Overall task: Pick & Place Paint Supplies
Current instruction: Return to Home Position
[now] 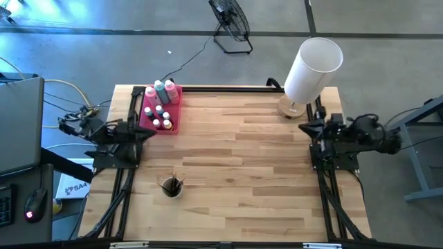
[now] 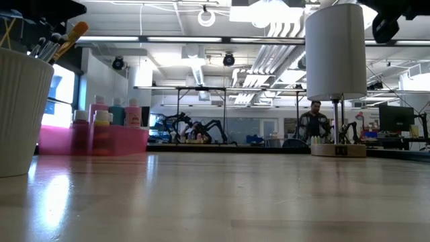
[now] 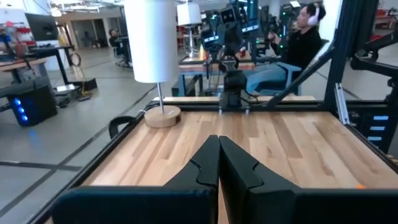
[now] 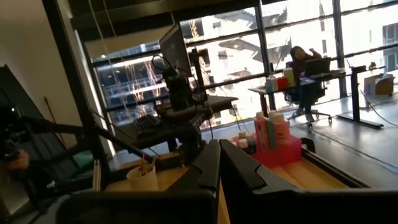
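High view is showing the left gripper (image 1: 147,133) and right gripper (image 1: 304,127) moving above opposite sides of the table (image 1: 263,173), both pinched closed and empty, with brushes (image 1: 172,181) standing upright in the cup (image 1: 164,189) nearer the left, bottles (image 1: 160,90) sitting in the tray (image 1: 146,120) beyond.

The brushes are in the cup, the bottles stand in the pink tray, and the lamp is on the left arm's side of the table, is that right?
Not quite: the lamp stands on the right arm's side, at the far corner, as the high view shows. The brushes are in the cup and the bottles do stand in the pink tray.
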Action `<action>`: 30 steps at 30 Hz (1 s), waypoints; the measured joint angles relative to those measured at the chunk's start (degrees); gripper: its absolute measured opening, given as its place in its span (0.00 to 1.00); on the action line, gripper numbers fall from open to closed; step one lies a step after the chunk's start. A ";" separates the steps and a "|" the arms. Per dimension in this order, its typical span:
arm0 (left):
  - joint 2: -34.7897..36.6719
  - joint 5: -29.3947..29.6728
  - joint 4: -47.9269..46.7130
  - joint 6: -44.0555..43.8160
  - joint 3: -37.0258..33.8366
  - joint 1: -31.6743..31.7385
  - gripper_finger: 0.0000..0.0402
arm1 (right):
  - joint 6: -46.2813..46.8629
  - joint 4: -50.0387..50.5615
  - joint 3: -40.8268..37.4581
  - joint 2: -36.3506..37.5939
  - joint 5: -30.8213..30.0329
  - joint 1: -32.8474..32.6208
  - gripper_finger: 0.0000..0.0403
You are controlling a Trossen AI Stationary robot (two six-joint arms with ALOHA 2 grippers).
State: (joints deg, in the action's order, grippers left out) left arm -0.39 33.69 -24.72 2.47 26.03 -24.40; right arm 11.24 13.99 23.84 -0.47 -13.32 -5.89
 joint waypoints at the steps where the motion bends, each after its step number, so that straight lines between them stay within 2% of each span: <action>1: 0.01 -0.19 1.25 0.15 -1.12 0.02 0.00 | -0.29 -2.45 -1.61 0.00 0.09 0.00 0.00; 8: 0.01 -3.32 7.70 0.12 -8.70 -0.01 0.00 | -0.97 -12.90 -12.20 0.07 1.79 0.00 0.00; 16: 0.01 -4.28 15.78 -0.14 -18.13 -0.01 0.00 | -0.41 -16.02 -19.03 0.07 3.08 0.00 0.00; 20: -0.03 -5.11 22.77 0.29 -22.75 0.00 0.00 | -0.53 -18.96 -22.79 0.07 4.12 0.01 0.00; 23: -0.22 -7.42 25.93 2.01 -23.79 0.04 0.00 | -0.76 -18.34 -23.35 -0.02 6.12 0.00 0.00; 30: -0.19 -9.29 25.18 3.31 -23.78 0.02 0.00 | -4.24 -17.24 -23.35 -0.24 12.38 0.00 0.00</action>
State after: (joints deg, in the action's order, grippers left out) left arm -0.58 24.40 0.46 5.78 2.26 -24.38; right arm 7.00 -3.26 0.49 -0.71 -0.94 -5.89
